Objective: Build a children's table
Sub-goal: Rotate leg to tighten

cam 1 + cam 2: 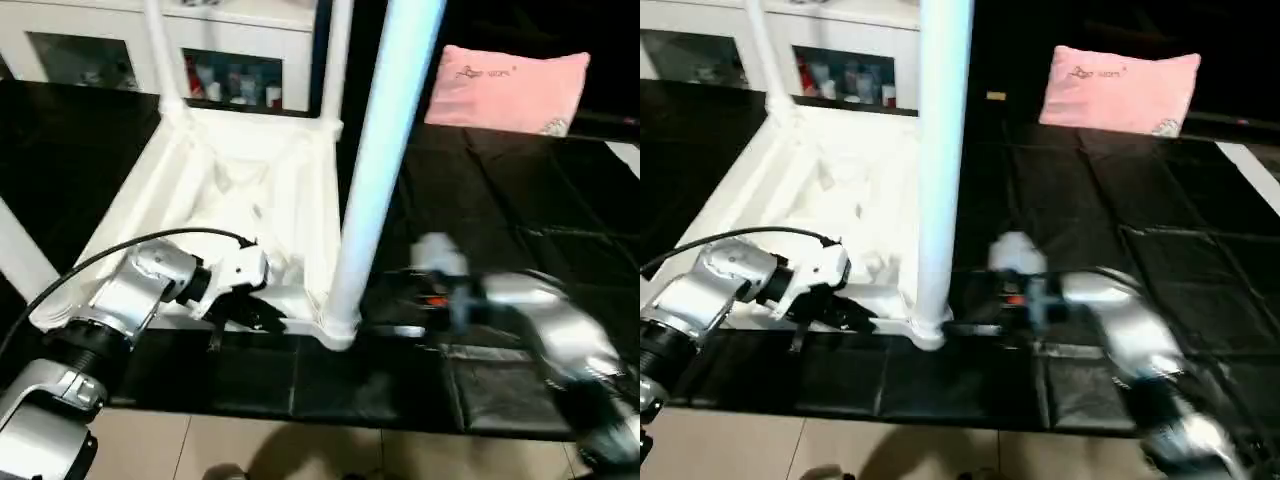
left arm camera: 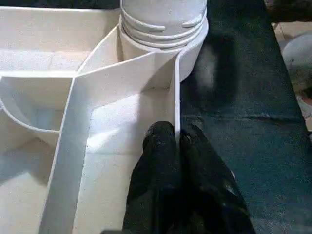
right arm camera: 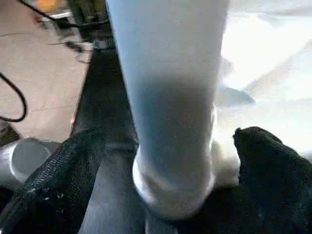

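Left end effector (image 2: 176,141) was clamped shut on the thin outer wall of the tabletop (image 1: 250,190), one finger inside the rim and one outside, just beside the near corner socket (image 2: 163,53). Right end effector (image 3: 170,161) was wide apart, its fingers (image 3: 53,170) standing either side of the leg (image 1: 385,150) low down near its base, not visibly pressing on it. That leg stood upright in the near corner socket; the tabletop lay ribbed side up on the dark cloth over the work table, with two more legs (image 1: 160,50) upright at the far corners and what looked like a fourth at the left edge of the head view. Judgement: step in hand was seating or tightening this last near leg, with the left end effector acting as the brace. To do it well, I'd have closed the right end effector squarely on the leg just above the socket collar, not higher, since the taper would give less bite and more leverage to tip. Keep the leg axis vertical while pushing or twisting down. The left grip was on a thin plastic wall, so hold steady without prying it. Risk: the tabletop could slide on the cloth if the brace slipped. Couldn't tell whether the leg was fully home in the socket. Pink pillow (image 1: 505,88) and cabinet (image 1: 230,40) were well clear.
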Available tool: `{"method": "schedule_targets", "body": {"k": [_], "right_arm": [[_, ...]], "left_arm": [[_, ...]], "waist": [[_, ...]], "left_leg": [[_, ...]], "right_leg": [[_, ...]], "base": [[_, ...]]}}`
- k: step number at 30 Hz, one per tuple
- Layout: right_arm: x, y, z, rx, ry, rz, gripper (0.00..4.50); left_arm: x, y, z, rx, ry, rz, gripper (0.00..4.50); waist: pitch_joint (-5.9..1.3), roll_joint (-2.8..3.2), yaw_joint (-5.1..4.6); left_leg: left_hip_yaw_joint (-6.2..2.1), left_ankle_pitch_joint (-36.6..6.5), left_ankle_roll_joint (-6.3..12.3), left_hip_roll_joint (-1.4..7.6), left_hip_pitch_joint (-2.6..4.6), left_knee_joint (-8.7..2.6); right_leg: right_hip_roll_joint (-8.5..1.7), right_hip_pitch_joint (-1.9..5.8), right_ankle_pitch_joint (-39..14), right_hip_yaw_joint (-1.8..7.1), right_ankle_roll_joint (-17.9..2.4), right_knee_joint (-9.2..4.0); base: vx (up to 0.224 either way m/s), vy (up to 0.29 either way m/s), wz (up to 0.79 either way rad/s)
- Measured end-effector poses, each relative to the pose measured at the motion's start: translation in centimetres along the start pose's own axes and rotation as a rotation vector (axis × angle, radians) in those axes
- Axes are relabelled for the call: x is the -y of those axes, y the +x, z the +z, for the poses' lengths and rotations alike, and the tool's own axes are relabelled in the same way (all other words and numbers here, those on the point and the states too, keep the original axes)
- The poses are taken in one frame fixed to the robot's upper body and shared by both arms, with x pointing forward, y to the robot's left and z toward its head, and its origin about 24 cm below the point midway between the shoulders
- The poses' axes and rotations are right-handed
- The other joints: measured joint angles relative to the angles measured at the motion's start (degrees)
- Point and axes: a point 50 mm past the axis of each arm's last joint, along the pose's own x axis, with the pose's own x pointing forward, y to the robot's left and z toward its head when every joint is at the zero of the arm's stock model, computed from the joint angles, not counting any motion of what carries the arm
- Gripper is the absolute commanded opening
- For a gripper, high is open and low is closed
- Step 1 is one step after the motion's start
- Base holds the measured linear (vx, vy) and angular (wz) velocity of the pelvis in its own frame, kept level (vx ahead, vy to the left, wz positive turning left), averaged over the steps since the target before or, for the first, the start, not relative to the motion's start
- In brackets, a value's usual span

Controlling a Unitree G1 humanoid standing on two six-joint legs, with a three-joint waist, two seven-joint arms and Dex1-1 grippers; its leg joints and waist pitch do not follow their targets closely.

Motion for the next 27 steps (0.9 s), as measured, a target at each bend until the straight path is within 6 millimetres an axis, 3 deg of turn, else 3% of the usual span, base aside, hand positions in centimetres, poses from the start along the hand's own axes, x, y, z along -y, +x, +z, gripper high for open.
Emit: {"method": "schedule_targets", "body": {"k": [4, 13, 27], "right_arm": [[0.4, 0.4, 0.0, -0.001, 0.003, 0.057, 4.11], [0.9, 0.4, -0.5, -0.027, 0.034, 0.175, 3.19], [1.4, 0.4, -0.4, -0.039, 0.020, 0.192, 2.06]], "left_arm": [[0.1, 0.1, 0.1, -0.005, 0.015, -0.015, 0.00], [0.1, 0.1, 0.2, -0.010, 0.025, -0.028, 0.00], [0.2, 0.1, 0.2, -0.018, 0.038, -0.039, 0.00]], "waist": [[-0.06, -0.11, 0.48], [-0.07, -0.15, 0.83], [-0.08, -0.15, 1.06]], "left_leg": [[0.02, 0.0, 0.02, -0.01, -0.02, 0.00], [0.04, 0.0, 0.02, 0.00, -0.02, 0.00], [0.03, 0.0, 0.02, 0.00, -0.01, 0.00]], "right_leg": [[-0.02, 0.01, 0.0, 0.01, 0.0, -0.03], [-0.02, -0.01, 0.0, 0.00, 0.0, 0.00], [-0.02, 0.00, 0.0, -0.01, 0.0, 0.01]], "base": [[0.000, 0.000, 0.00], [0.000, 0.000, 0.00], [0.000, 0.000, 0.00]]}}
